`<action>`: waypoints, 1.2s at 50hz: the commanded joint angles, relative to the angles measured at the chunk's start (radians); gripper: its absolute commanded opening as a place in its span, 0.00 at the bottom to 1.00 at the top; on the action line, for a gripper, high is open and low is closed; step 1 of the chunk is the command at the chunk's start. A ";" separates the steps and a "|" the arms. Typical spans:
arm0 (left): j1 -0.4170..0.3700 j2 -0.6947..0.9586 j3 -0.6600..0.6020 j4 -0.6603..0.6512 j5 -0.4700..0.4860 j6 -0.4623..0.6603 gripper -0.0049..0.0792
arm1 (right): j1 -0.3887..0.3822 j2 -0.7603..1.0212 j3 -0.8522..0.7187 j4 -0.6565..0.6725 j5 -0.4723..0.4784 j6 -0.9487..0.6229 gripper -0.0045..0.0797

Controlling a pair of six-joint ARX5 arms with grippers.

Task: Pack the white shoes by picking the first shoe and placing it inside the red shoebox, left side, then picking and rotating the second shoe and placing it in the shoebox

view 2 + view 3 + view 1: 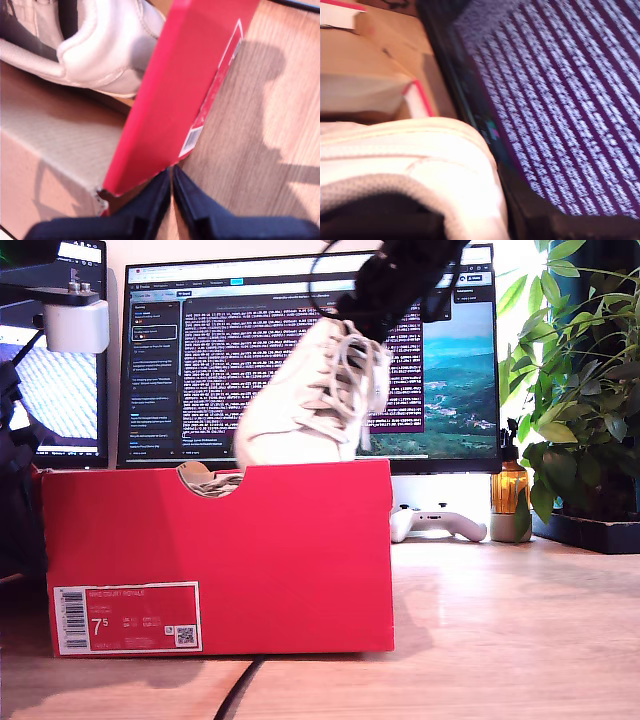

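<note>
Item: one white leather low-top sneaker (300, 410) with white laces, airborne over the box at 12 o'clock of the exterior view; long axis diagonal, toe down toward 7 o'clock and dipped behind the box's front wall, heel up toward 1 o'clock, laces facing 3 o'clock. Pinched at the collar by my second gripper (372, 325) on a black arm entering from 1 o'clock; fingers themselves hidden by the shoe. Second white sneaker (100, 55), one, lying inside the box, heel close to the front wall, laces showing through the notch in the exterior view. Sneakers counted: two. Large bright red cardboard shoebox (220, 560), one, lid off, half-round notch in the top edge, white barcode label at 7 o'clock of its front face. My first gripper (172, 192), dark fingers pressed together on nothing, just outside a lower corner of the box. Surface: light wooden desk (500, 630), one black cable (238, 690) at 6 o'clock of the exterior view. Room: two monitors, the large lit monitor (300, 350) behind the box; one white game controller (437, 523), one amber bottle (508, 487), leafy green plants (580, 380) at 3 o'clock.
</note>
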 commanded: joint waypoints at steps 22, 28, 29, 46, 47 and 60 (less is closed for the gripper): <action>-0.001 0.010 -0.001 0.012 0.011 -0.004 0.04 | 0.021 0.094 0.016 -0.169 0.054 -0.045 0.04; -0.001 0.010 -0.001 0.012 0.011 -0.004 0.04 | 0.028 0.099 0.016 -0.194 0.054 -0.059 0.04; -0.001 0.010 -0.001 0.012 0.011 -0.004 0.04 | 0.030 0.100 0.016 -0.197 0.054 -0.059 0.04; -0.001 0.010 -0.001 0.012 0.011 -0.004 0.04 | 0.088 0.103 0.016 -0.226 0.080 -0.059 0.29; -0.001 0.010 -0.001 0.012 0.011 -0.004 0.04 | 0.090 0.103 0.016 -0.225 0.085 -0.059 0.31; -0.001 0.010 -0.001 0.012 0.011 -0.004 0.04 | 0.092 0.103 0.016 -0.225 0.145 -0.063 0.32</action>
